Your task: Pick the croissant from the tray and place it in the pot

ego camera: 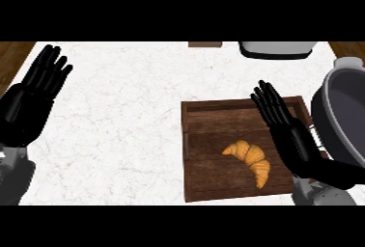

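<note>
Golden croissant point(249, 161) lies untouched in wooden tray point(214, 120). My right hand point(296, 137) hovers over tray's right side, fingers straight, holding nothing. Pot point(342, 113) just beside tray. My left hand point(30, 103) rests open, far left.

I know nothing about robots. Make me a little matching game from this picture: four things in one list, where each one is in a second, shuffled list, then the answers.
Things:
1. croissant
2. pot
3. left hand
4. right hand

Places:
A. at the right edge of the counter, beside the tray
B. open, over the tray's right side
C. lying on the tray
D. open, fingers up, at the view's left edge

Pairs: 1-C, 2-A, 3-D, 4-B.
</note>
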You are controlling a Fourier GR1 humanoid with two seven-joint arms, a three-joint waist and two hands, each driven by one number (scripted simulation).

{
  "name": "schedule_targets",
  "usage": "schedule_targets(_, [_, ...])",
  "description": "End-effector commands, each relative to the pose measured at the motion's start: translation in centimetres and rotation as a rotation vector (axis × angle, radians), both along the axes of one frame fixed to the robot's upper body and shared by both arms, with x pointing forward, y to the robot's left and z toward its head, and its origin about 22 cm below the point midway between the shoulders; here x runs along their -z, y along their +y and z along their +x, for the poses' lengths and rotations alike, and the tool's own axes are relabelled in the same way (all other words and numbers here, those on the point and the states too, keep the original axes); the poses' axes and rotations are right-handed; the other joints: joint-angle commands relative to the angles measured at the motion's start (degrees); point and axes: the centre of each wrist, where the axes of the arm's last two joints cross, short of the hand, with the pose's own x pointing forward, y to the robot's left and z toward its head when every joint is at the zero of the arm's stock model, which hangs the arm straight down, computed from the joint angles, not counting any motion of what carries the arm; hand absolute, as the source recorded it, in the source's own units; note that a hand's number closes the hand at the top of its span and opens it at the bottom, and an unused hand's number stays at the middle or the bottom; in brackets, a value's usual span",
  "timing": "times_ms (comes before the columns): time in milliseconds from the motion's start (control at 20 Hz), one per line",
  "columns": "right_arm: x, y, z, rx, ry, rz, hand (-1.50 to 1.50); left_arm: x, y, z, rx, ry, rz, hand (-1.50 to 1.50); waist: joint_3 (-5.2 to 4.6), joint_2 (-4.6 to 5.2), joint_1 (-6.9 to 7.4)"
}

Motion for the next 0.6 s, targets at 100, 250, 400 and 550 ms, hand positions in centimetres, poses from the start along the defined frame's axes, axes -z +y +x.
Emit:
schedule_targets(100, [-0.1,-0.5,4.6,-0.262,0.032,0.046,1.5,1.1,-0.2,0.6,-0.1,0.014,-0.003,0.0,2.13,0.6,3.0])
schedule_targets(250, [1.1,0.0,5.2,-0.455,0.062,0.089,1.5,1.4,-0.4,0.4,-0.144,0.01,0.004,0.0,2.56,2.15,7.46])
schedule_targets(400, [2.5,-5.0,6.9,-0.396,0.009,-0.168,-1.5,2.7,-1.0,0.5,-0.143,0.076,-0.027,0.0,2.34,1.91,5.71])
schedule_targets(550, [4.5,-5.3,7.6,-0.458,-0.046,0.0,-1.5,3.5,-1.6,0.4,-0.141,0.1,-0.024,0.0,2.47,1.93,5.68])
